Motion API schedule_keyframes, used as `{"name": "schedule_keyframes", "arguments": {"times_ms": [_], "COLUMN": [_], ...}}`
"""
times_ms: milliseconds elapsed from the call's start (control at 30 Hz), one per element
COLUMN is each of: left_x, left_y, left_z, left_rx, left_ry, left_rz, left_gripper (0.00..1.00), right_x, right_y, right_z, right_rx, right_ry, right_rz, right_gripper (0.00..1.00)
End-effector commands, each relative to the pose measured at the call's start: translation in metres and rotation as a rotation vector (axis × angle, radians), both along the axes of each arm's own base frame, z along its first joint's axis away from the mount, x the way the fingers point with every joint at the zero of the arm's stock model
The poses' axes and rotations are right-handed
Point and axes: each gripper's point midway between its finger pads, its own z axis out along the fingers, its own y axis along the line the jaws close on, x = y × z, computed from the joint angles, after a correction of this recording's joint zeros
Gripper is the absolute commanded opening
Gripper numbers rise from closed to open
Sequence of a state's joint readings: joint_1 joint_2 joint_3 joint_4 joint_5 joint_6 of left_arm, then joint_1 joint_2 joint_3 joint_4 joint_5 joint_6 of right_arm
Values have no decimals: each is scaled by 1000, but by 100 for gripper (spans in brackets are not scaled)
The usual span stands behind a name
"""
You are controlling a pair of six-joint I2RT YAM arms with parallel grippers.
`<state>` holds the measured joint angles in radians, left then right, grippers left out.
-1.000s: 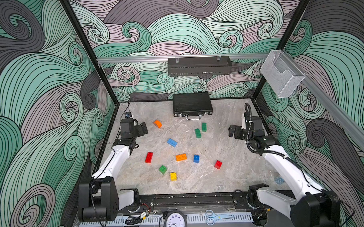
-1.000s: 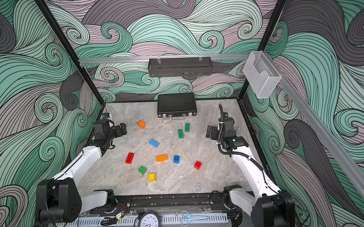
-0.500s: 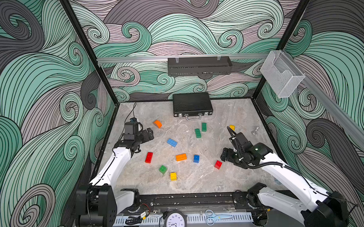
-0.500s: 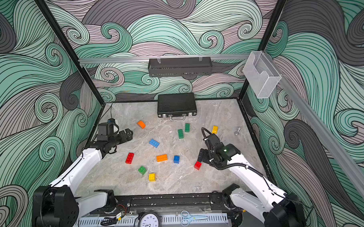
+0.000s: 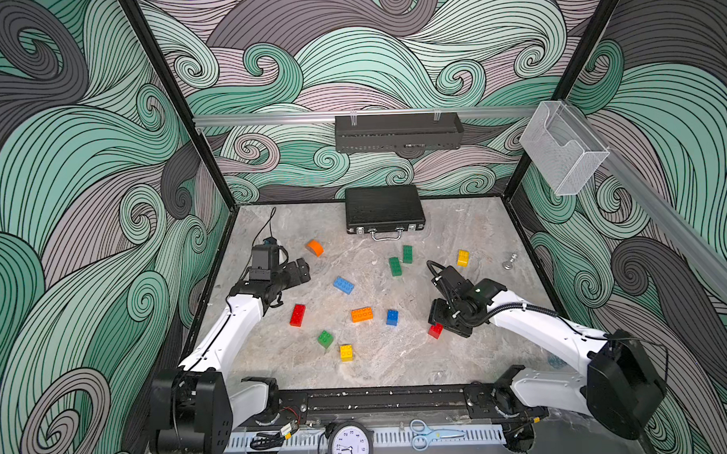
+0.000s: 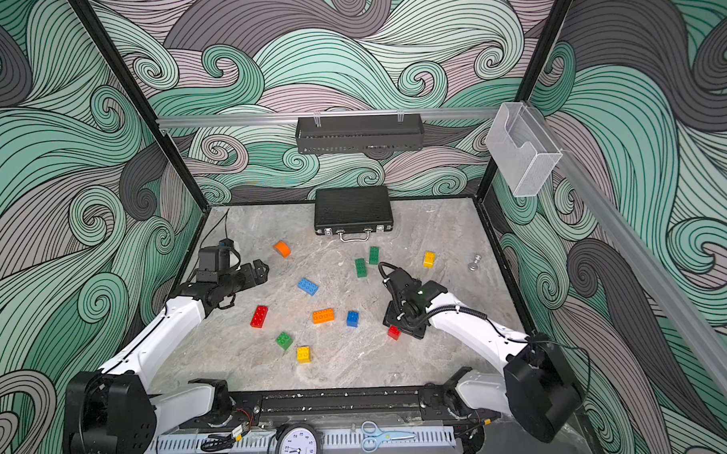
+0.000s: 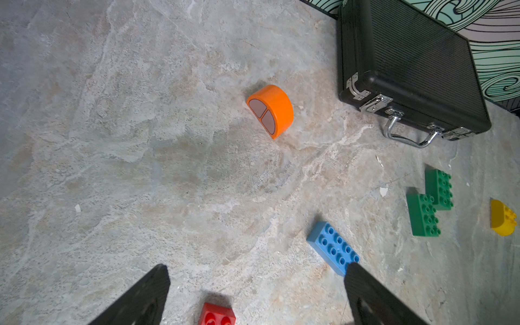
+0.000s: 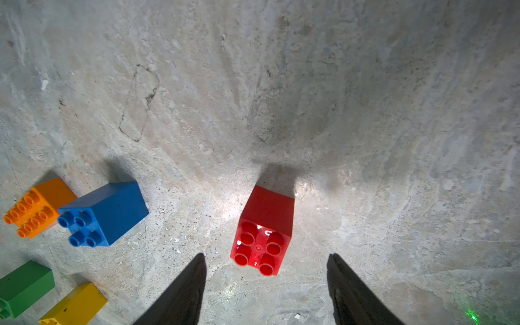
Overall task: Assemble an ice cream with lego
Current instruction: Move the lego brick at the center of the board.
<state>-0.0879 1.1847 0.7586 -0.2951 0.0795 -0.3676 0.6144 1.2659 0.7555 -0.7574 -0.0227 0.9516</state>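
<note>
In both top views we see the right fingers (image 5: 435, 315) swung down from the right side to the red square brick (image 5: 435, 330) (image 6: 394, 332) on the counter (image 5: 400, 362), and the left fingers (image 5: 301, 266) edged toward the orange half-round piece (image 5: 315, 247). The right wrist view shows the right fingers (image 8: 185, 289) spread, the red square brick (image 8: 263, 233) between their tips, touching neither. In the left wrist view the left fingers (image 7: 140, 298) stand wide apart and empty, the orange half-round piece (image 7: 271, 109) well ahead.
</note>
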Motion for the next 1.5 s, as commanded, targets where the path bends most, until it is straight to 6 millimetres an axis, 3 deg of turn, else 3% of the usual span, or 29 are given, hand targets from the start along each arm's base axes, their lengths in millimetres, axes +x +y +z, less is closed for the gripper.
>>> {"name": "schedule_keyframes", "arguments": {"times_ms": [0,200,533,800,1000,1467], "left_x": [-1,-2,-4,-5,-6,-11], "left_y": [-4,-4,-1,1,2,7], "left_z": [9,9,7,6,6,11], "left_rx": [-12,-9,4,16,22,48], "left_ry": [-3,-2,8,16,19,5], "left_rz": [-15,-11,-1,4,2,11], "left_gripper": [97,97,97,97,97,97], "right_x": [7,10,6,9,27,86], "right_y": [2,8,5,15,24,48], "right_z": [-1,-11,-18,-25,-22,-27], "right_rx": [-11,-15,-48,-47,-76,-209], "right_ry": [-9,19,68,114,96,81], "right_rz": [-36,-17,-26,17,105,410], "right_gripper": [66,63,48,37,28,30]}}
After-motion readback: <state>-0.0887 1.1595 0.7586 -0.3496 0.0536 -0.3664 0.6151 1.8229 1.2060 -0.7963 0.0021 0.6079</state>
